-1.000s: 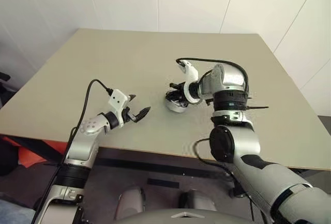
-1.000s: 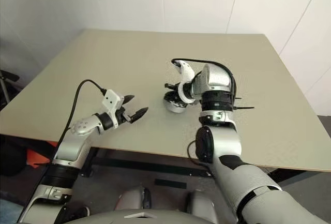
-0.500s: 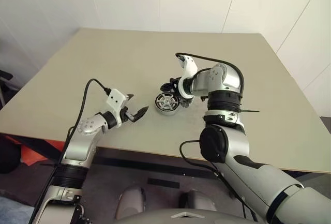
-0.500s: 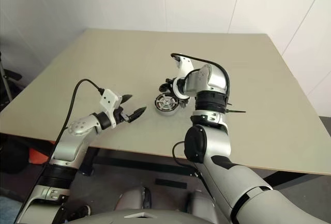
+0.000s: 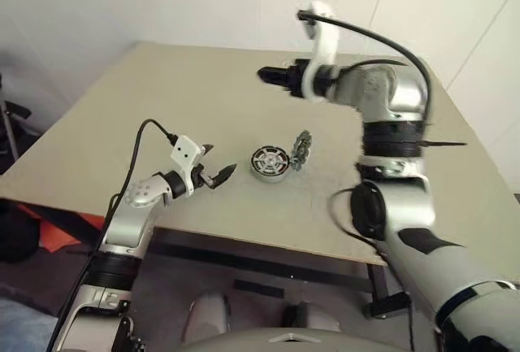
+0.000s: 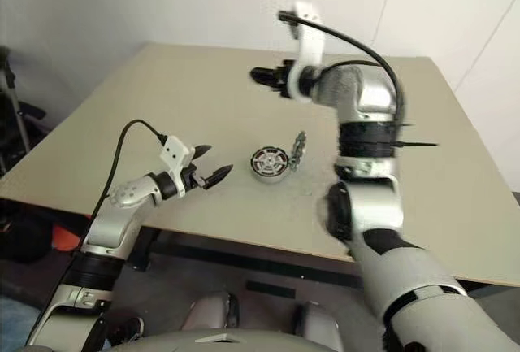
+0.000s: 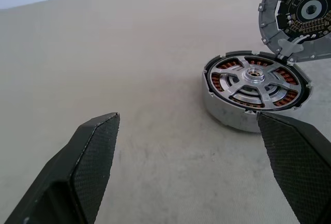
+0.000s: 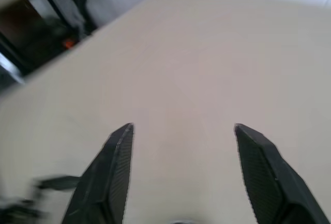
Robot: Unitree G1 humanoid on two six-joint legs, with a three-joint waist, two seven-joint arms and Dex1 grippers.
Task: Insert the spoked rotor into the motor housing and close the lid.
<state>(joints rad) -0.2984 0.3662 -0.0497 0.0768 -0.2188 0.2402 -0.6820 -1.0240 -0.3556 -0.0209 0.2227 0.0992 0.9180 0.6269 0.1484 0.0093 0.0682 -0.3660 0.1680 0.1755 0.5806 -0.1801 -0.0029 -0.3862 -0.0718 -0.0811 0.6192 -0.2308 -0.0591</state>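
Observation:
The motor housing (image 5: 270, 163) sits on the tan table (image 5: 162, 100) near its front edge. The spoked rotor (image 7: 254, 80) lies flat inside it, copper windings showing between the silver spokes. The round lid (image 7: 305, 17) stands tilted up at the housing's right side, its inner face showing. My left gripper (image 5: 219, 162) hovers open just left of the housing, pointing at it, nothing between its fingers. My right gripper (image 5: 266, 73) is raised high above the table behind the housing, open and empty, as the right wrist view shows (image 8: 183, 128).
The table's front edge (image 5: 244, 234) runs just below the housing and my left gripper. A white wall (image 5: 203, 2) stands behind the table. Dark and orange items (image 5: 49, 234) lie on the floor to the left.
My right gripper opened, left the housing and rose up and back. The rotor now shows seated in the housing with the lid standing open beside it. The left gripper stayed put.

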